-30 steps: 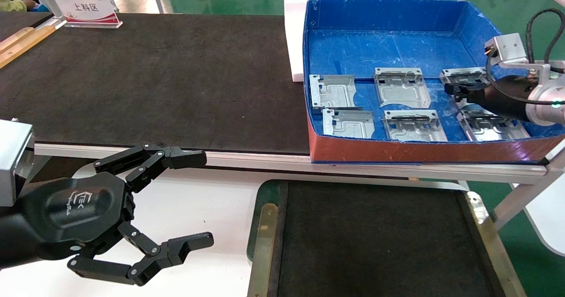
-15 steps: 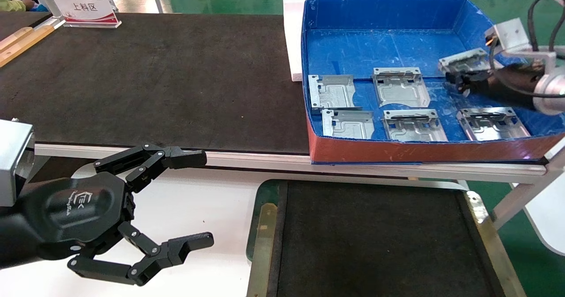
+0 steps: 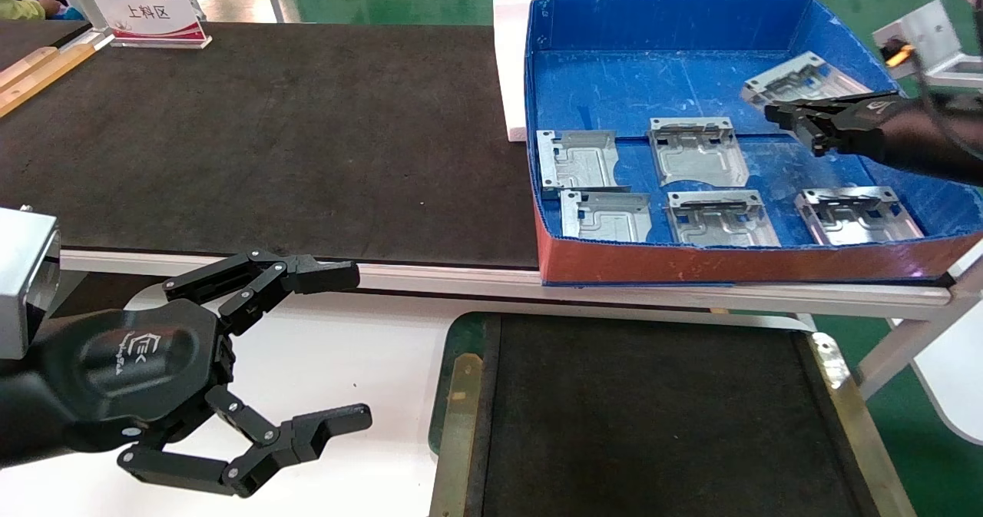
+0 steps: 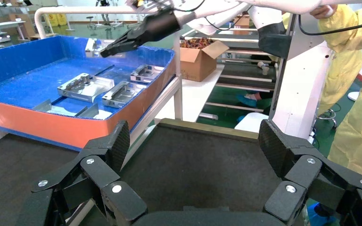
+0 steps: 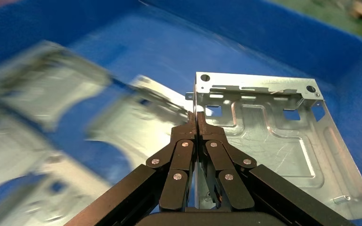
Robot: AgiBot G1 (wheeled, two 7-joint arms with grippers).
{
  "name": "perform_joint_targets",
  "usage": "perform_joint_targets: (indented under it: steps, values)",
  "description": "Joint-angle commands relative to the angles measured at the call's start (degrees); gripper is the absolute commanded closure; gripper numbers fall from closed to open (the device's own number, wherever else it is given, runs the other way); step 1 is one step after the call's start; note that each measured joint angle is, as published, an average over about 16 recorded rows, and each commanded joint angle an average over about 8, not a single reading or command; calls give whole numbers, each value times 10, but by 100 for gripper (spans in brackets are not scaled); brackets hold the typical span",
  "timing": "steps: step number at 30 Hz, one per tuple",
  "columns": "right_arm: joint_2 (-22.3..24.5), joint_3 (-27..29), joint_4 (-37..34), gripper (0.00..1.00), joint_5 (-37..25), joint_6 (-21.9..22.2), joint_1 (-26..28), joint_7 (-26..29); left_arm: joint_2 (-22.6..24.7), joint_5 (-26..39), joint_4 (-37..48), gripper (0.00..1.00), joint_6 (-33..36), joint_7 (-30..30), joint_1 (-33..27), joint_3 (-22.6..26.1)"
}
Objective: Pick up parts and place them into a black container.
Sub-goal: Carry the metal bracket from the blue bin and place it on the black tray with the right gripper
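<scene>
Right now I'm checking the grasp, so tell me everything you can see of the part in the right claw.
The held part is a flat, roughly square silver-grey sheet-metal plate with embossed grooves, square cut-outs, corner holes and a folded edge. The right claw is shut on one side edge. It hangs tilted in the air above the blue box, touching nothing else, clear of the five plates lying on the floor.

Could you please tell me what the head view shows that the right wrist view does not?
Only the head view shows the open left pincer, parked low, the shallow black brass-rimmed tray and five silver stamped plates lying in the blue corrugated box. Only the right wrist view shows the fingertips pinching the edge. Both show the right pincer holding a lifted plate.
</scene>
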Motion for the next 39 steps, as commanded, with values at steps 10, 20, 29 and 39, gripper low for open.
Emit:
perform_joint_targets:
  steps: [10, 20, 29, 39]
  values:
    - [84, 34, 220, 100, 91, -148, -97, 43, 0, 0, 0, 0, 0, 0, 0, 0]
    - [131, 48, 492, 100, 164, -156, -231, 121, 0, 0, 0, 0, 0, 0, 0, 0]
    - [139, 34, 596, 100, 174, -148, -333, 100, 0, 0, 0, 0, 0, 0, 0, 0]
    - [97, 13, 530, 100, 145, -171, -409, -83, 0, 0, 0, 0, 0, 0, 0, 0]
